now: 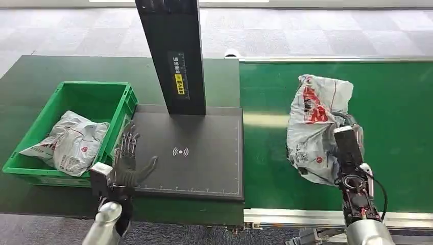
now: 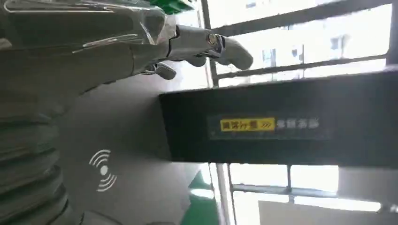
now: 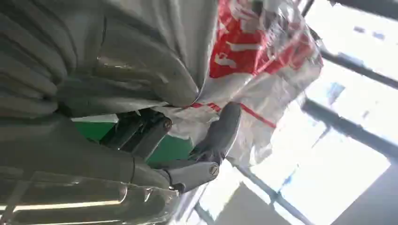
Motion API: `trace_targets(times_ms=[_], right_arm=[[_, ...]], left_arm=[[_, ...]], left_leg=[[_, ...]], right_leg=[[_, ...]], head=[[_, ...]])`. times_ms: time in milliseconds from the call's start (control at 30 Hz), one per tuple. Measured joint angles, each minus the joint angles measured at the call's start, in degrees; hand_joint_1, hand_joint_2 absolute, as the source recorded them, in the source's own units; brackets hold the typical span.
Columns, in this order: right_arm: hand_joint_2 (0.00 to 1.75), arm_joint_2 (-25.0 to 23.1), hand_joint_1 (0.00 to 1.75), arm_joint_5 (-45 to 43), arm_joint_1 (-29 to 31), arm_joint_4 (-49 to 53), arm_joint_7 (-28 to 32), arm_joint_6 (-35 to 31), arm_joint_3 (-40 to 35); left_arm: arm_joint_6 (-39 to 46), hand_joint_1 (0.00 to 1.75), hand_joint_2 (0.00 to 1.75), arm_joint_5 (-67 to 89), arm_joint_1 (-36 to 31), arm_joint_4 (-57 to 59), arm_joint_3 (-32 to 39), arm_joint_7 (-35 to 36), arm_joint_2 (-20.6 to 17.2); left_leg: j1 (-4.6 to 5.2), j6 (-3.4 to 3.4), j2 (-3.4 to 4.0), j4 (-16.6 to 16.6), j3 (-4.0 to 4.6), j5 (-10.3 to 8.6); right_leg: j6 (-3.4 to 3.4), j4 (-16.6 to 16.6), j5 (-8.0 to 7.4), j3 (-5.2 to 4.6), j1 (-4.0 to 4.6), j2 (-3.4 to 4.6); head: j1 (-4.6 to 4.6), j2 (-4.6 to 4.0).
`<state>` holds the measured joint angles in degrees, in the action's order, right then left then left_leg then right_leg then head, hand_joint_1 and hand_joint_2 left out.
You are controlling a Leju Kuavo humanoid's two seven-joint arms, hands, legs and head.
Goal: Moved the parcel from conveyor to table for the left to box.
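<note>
A grey plastic parcel (image 1: 314, 127) with red print is held up above the green conveyor belt (image 1: 398, 117). My right hand (image 1: 348, 133) is at the parcel's near right side. In the right wrist view its thick thumb (image 3: 145, 70) presses into the parcel (image 3: 253, 47) and a dark finger (image 3: 220, 131) curls against the bag from the other side, so it grips the parcel. My left hand (image 1: 127, 158) hovers with its fingers spread over the left edge of the black scan table (image 1: 204, 168), holding nothing. The left wrist view shows its fingers (image 2: 206, 44) apart.
A green bin (image 1: 61, 97) stands left of the scan table with another grey parcel (image 1: 71, 140) inside. A black post (image 1: 173, 56) rises from the table's far edge, also in the left wrist view as the post (image 2: 281, 124). The belt's metal rail (image 1: 286, 214) runs along the near side.
</note>
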<state>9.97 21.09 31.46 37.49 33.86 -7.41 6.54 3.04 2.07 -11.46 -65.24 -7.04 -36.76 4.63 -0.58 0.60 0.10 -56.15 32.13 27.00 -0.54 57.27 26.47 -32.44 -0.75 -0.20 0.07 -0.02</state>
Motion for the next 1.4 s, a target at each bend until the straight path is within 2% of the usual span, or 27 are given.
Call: trace_targets(times_ms=[33,100,167,400,567,700,833,867,1000,1067,1267,1400], right_arm=[[1.75,-1.6,1.75,-1.2,-4.7,9.9,5.8,-14.1,1.0],[1.75,-2.3,1.75,-2.2,-7.4,16.0,6.0,-18.8,-0.2],[1.75,-2.6,1.75,-2.3,-9.5,21.4,6.1,-21.8,-2.3],[1.75,-2.6,1.75,-1.6,-12.7,31.6,6.1,-24.2,-8.9],[1.75,-2.6,1.75,21.1,-11.7,32.8,6.1,-29.5,-21.0],[1.75,-4.0,1.75,21.9,-10.6,32.8,5.2,-25.6,-27.4],[1.75,-5.6,1.75,17.3,-8.9,30.9,3.8,-15.4,-31.7],[1.75,-5.9,1.75,16.7,-8.2,29.9,3.3,-12.7,-32.4],[1.75,-7.2,1.75,13.2,-4.7,22.4,0.9,5.2,-35.5],[1.75,-8.0,1.75,12.1,-3.2,17.1,0.6,11.2,-37.2],[1.75,-9.2,1.75,11.5,-1.0,8.7,0.7,12.7,-39.5],[1.75,-10.0,1.75,12.3,-0.1,5.8,0.2,7.1,-40.0]], left_arm=[[3.1,0.00,1.75,-4.9,0.0,-1.2,0.8,-2.4,0.8],[4.7,0.00,1.75,-6.5,0.0,-1.7,1.2,-3.0,1.1],[5.5,0.00,1.75,-7.5,-0.1,-2.4,1.5,-3.2,1.4],[6.9,0.00,1.75,-8.3,-0.5,-3.9,1.8,-3.3,1.8],[6.1,0.00,1.75,-8.5,-1.6,-4.1,1.7,-3.3,2.5],[6.0,0.00,1.75,-8.5,-2.6,-4.0,1.7,-3.4,3.0],[5.7,0.00,1.75,-8.5,-3.7,-3.3,1.7,-3.4,3.6],[5.2,0.00,1.75,-8.5,-3.9,-3.1,1.7,-3.4,3.6],[3.7,0.00,1.75,-8.5,-5.8,-1.1,1.2,-3.4,4.1],[3.3,0.00,1.75,-8.5,-7.2,0.6,0.5,-3.4,4.4],[3.0,0.00,1.75,-8.5,-9.2,3.5,-0.3,-3.4,5.0],[3.0,0.00,1.75,-8.5,-9.8,4.5,-0.9,-3.4,5.2]], left_leg=[[0.00,0.00,-0.09,0.0,0.07,0.00],[-0.01,0.00,-0.04,0.0,0.07,0.00],[-0.02,0.01,0.06,0.0,0.08,0.01],[-0.01,0.00,0.09,0.0,0.15,-0.01],[-0.02,0.00,0.16,0.0,0.09,-0.01],[-0.04,0.01,0.06,0.0,0.13,-0.02],[-0.02,0.01,0.10,0.0,0.13,-0.02],[-0.02,0.01,0.10,0.0,0.13,-0.02],[-0.02,0.00,0.08,0.0,0.13,-0.02],[-0.02,0.00,0.03,0.0,0.13,-0.03],[-0.02,0.00,0.05,0.0,0.16,-0.03],[-0.02,0.00,0.06,0.0,0.23,-0.03]], right_leg=[[0.00,0.0,0.00,-0.02,0.00,-0.12],[0.00,0.0,0.00,-0.07,0.01,-0.08],[0.00,0.0,0.00,-0.12,0.02,-0.01],[0.00,0.0,-0.01,-0.12,0.01,0.00],[0.01,0.0,-0.01,-0.13,0.02,0.06],[0.01,0.0,0.00,-0.15,0.04,0.00],[0.01,0.0,0.00,-0.15,0.03,0.02],[0.01,0.0,0.00,-0.16,0.03,0.02],[0.01,0.0,-0.01,-0.15,0.02,0.01],[0.01,0.0,-0.01,-0.15,0.03,0.00],[0.01,0.0,-0.01,-0.21,0.03,0.02],[0.01,0.0,-0.01,-0.29,0.03,0.02]], head=[[0.00,0.00],[0.00,0.02],[-0.02,0.02],[-0.02,0.02],[-0.02,0.02],[-0.02,0.00],[-0.02,0.02],[0.00,0.00],[-0.02,0.02],[-0.02,0.00],[0.00,0.00],[0.00,0.00]])
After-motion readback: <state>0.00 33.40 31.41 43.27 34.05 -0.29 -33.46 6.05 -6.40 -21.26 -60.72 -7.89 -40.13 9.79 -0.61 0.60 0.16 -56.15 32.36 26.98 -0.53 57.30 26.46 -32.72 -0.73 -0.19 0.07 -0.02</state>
